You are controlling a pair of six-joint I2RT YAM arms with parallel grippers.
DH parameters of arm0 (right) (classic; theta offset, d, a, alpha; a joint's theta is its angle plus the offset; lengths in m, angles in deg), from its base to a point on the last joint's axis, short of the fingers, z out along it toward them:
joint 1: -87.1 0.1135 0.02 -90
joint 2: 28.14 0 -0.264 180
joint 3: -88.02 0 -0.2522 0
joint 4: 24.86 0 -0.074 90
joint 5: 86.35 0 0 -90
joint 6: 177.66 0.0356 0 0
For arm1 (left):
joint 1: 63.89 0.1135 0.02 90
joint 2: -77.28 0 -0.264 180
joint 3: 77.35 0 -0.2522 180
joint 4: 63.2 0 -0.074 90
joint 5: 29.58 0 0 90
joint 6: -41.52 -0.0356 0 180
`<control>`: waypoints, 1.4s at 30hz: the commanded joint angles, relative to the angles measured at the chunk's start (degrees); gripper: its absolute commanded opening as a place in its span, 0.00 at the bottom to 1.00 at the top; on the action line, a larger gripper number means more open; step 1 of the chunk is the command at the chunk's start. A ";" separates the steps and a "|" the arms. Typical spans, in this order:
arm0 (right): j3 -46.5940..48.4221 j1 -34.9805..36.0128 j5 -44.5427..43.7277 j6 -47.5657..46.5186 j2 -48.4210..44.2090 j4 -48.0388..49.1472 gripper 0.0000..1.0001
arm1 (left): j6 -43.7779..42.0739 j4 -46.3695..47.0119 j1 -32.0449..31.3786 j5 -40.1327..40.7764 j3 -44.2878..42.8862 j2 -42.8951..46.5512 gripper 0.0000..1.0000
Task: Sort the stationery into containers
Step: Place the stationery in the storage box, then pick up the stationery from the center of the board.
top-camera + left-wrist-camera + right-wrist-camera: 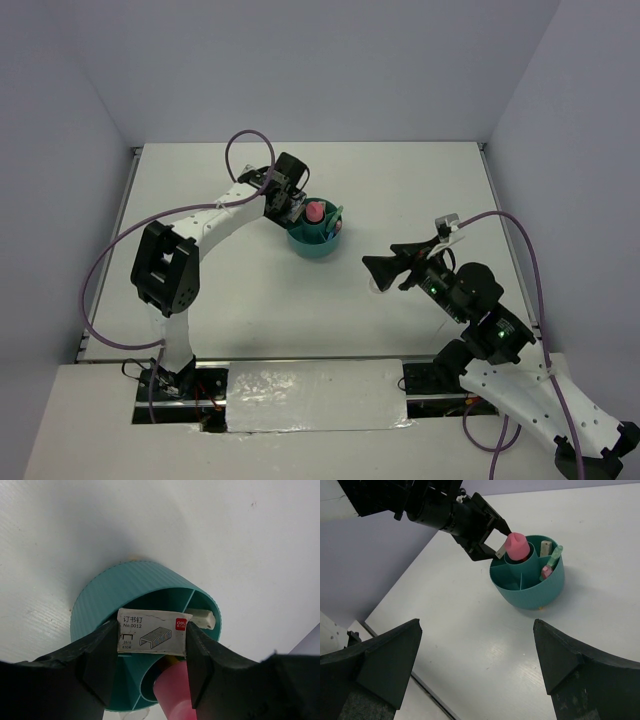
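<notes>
The left gripper was clamped on a small box of staples, holding it over the rim of the teal organiser on its ten o'clock side. A pink tube stood in the central cup. A beige eraser and a green piece lay in the ring compartments. The right gripper hung with its jaws spread wide and empty at the organiser's four o'clock, well apart from it.

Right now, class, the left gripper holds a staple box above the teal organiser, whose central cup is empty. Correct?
No. The central cup holds a pink tube, as the right wrist view shows. The left gripper does hold the staple box above the teal organiser.
</notes>
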 commanded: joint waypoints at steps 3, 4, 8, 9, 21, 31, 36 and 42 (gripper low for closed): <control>0.67 0.04 -0.27 -0.76 0.36 0.79 1.00 | -1.83 0.93 0.11 -1.27 -0.76 0.62 0.57; 0.67 -0.13 -0.27 -0.76 0.36 0.79 1.00 | -1.92 0.75 0.11 -1.27 -1.28 0.62 0.58; 0.50 -0.13 -0.44 -0.76 0.45 0.96 1.00 | -2.27 0.31 0.11 -1.27 -1.64 1.23 0.63; 0.50 0.04 -0.45 -0.67 0.54 0.96 1.00 | -2.10 0.14 0.11 -1.27 -1.64 1.24 0.65; 0.50 -0.04 -0.09 -0.67 1.59 1.31 1.00 | -2.97 0.66 0.64 -1.97 -1.29 3.69 0.82; -0.56 -0.22 -10.54 1.78 13.53 -2.37 1.00 | -8.86 2.51 0.64 -0.13 -3.39 9.84 0.94; -1.60 -5.03 -10.04 3.02 21.80 -3.26 1.00 | -17.89 3.99 0.64 1.98 0.19 17.04 0.95; -6.01 -17.35 -0.62 2.06 29.36 0.61 0.72 | -35.56 4.19 -4.26 4.87 13.36 26.71 0.99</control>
